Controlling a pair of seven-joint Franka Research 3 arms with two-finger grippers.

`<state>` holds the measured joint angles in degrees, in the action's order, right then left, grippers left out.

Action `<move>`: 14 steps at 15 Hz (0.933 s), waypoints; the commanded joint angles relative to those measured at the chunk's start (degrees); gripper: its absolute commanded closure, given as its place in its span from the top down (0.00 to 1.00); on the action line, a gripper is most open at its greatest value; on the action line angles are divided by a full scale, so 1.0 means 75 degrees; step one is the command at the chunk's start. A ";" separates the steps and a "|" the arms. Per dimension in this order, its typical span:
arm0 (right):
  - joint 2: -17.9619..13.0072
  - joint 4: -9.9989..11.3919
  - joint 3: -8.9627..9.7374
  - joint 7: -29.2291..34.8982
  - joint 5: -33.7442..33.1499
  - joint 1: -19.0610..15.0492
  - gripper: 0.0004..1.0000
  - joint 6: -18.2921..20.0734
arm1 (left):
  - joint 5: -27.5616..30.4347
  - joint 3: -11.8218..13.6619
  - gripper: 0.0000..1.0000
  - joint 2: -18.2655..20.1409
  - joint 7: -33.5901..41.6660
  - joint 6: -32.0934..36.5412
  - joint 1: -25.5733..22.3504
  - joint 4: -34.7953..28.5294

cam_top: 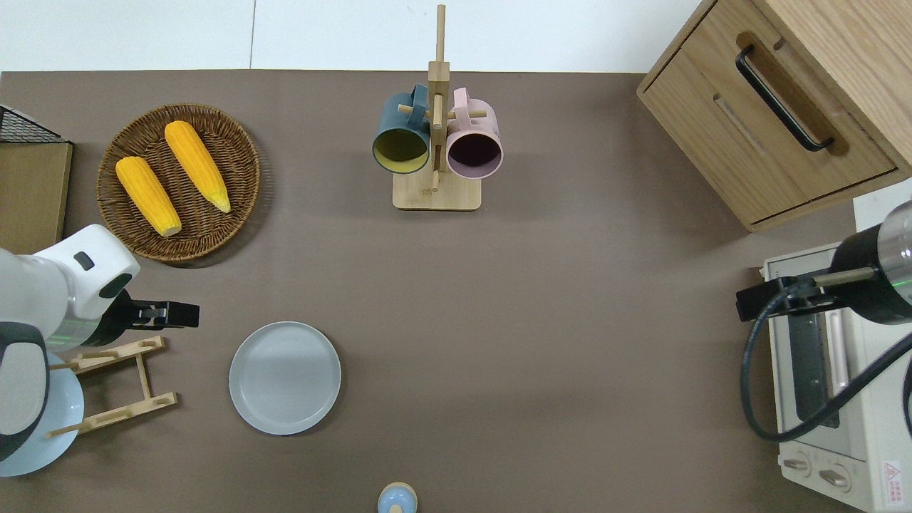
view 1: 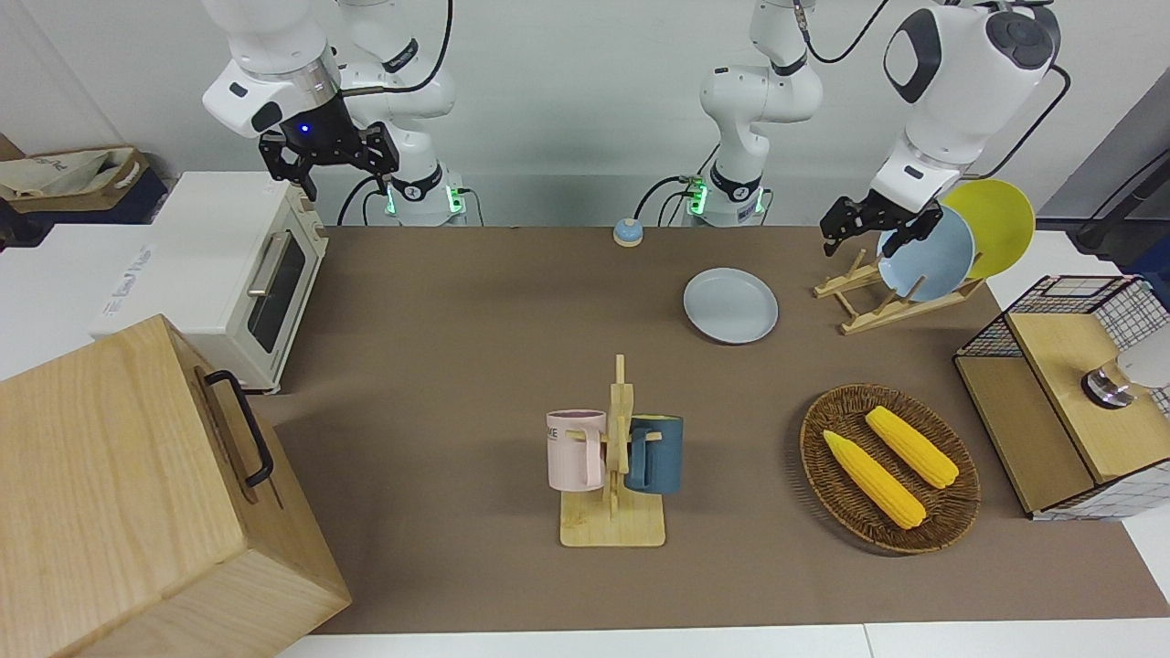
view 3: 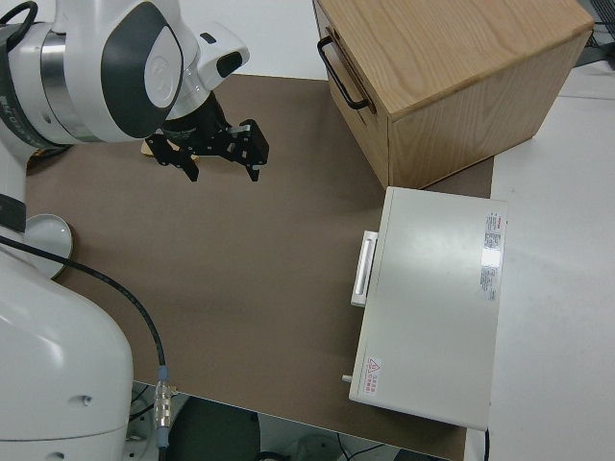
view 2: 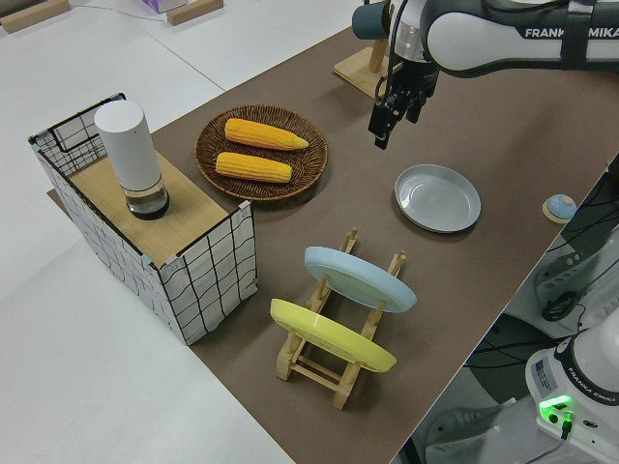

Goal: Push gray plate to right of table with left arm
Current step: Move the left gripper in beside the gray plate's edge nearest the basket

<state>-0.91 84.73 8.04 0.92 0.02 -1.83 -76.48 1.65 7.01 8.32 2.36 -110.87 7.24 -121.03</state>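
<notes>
round pale bluish-gray plate (cam_top: 285, 377) flat on the brown table (cam_top: 541, 342)
left arm's black gripper (cam_top: 187, 314) up at its ten o'clock, clear of it, fingers spread; right arm parked

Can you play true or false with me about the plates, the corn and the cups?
1. The gray plate lies flat on the table. True.
2. Three corn cobs are in the basket. False: there are two.
3. The left gripper is touching the gray plate. False: it hangs in the air beside the plate, between the basket and the plate rack.
4. A pink cup and a dark blue cup hang on the wooden stand. True.
5. The yellow plate lies flat on the table. False: it leans in the rack with the light-blue plate.
</notes>
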 commanded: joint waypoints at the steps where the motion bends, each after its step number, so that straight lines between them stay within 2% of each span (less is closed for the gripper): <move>1: -0.0019 -0.0071 0.0123 0.0088 0.0033 -0.0154 0.98 0.0119 | 0.0073 0.0061 1.00 0.0425 0.0073 -0.1129 0.0101 -0.1252; 10: -0.0019 -0.0071 0.0123 0.0088 0.0033 -0.0142 0.98 0.0119 | 0.0084 0.0061 1.00 0.0286 0.0295 -0.3215 0.0253 -0.3198; 14: -0.0019 -0.0071 0.0123 0.0088 0.0033 -0.0142 0.98 0.0119 | 0.0084 0.0049 1.00 -0.0089 0.0295 -0.3416 0.0335 -0.3281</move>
<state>-0.91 84.73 8.04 0.92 0.02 -1.83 -76.48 1.65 6.83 8.44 3.74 -134.39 8.56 -144.28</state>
